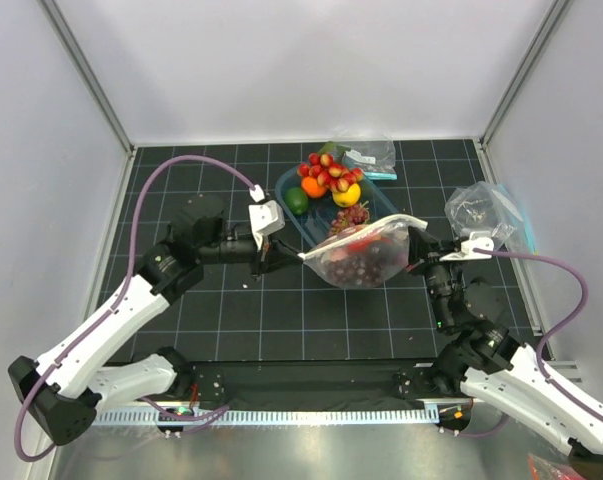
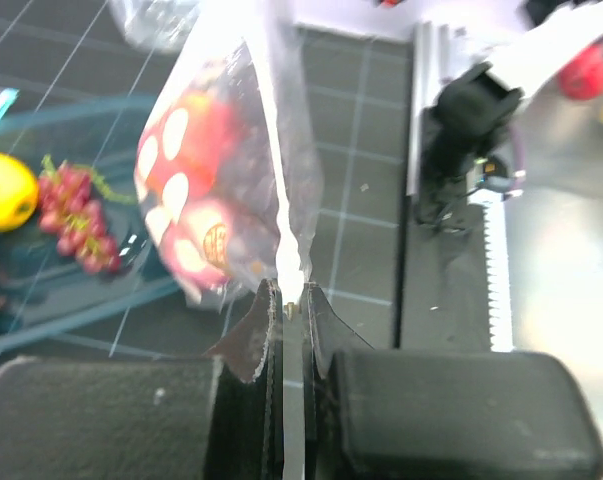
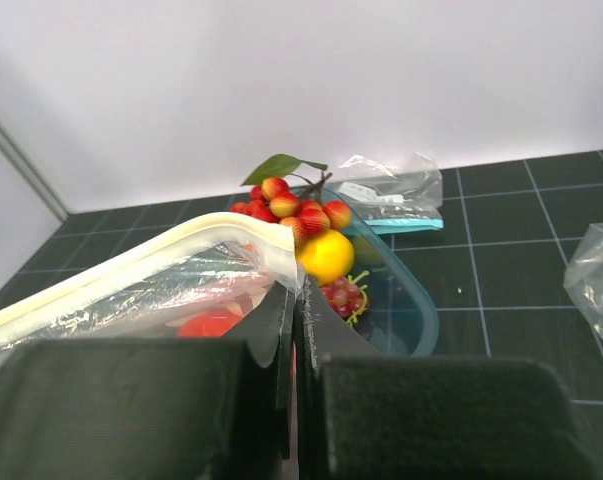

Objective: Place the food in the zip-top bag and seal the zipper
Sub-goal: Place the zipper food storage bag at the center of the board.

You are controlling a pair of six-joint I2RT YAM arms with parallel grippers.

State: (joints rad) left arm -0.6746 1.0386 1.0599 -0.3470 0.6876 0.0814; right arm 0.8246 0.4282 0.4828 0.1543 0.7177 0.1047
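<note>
Clear dotted plastic: the zip-top bag [image 1: 361, 257] is stretched between both arms. Left gripper [image 2: 291, 300] is pinched narrow on the bag's left corner. Right gripper [image 3: 296, 300] is clamped tight on the right corner. The zipper [image 3: 151, 262] runs along the top edge between them. A red tomato [image 3: 209, 323] and a dark grape bunch [image 1: 366, 270] sit inside. Behind is a blue tray [image 3: 419, 315] holding assorted fruit [image 1: 326, 178]. Beyond it lies a plain clear bag [image 1: 369, 152].
</note>
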